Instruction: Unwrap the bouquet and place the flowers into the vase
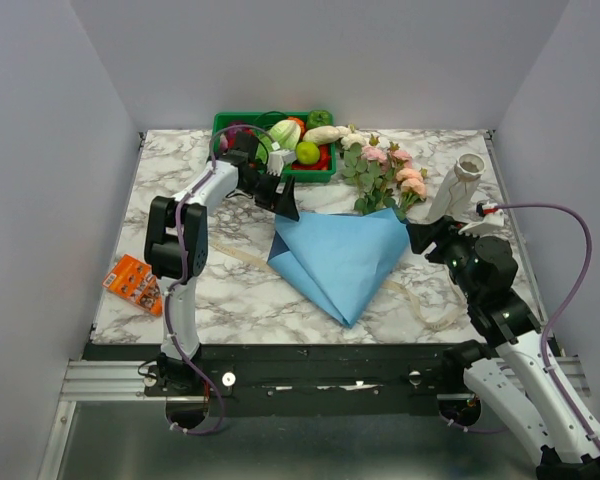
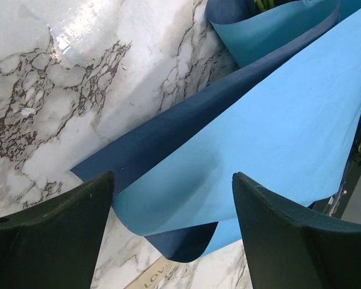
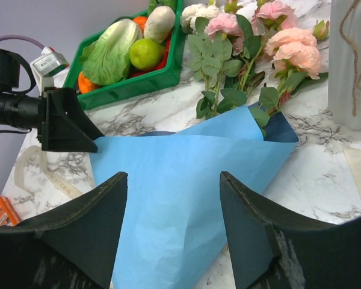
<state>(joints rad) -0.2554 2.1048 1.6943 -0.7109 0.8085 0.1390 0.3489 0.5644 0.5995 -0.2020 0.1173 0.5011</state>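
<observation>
- The bouquet [image 1: 365,215] lies flat in the middle of the table. Its long axis runs from the blue paper [image 1: 335,265] tip at the near side to the flowers [image 1: 385,170] at the far right.
- The left pincer [image 1: 283,200] is at the paper's far-left corner, jaws wide. The folded edge shows in the gap between them, not pinched.
- The right pincer [image 1: 420,235] is well above the table, clear of the paper's right corner, jaws wide and holding nothing.
- The vase [image 1: 460,185] stands just beyond the right pincer, to the right of the blooms, so that arm is nearer to both.
- The wrap probably has to open sideways, across the axis, each corner drawn outward.
</observation>
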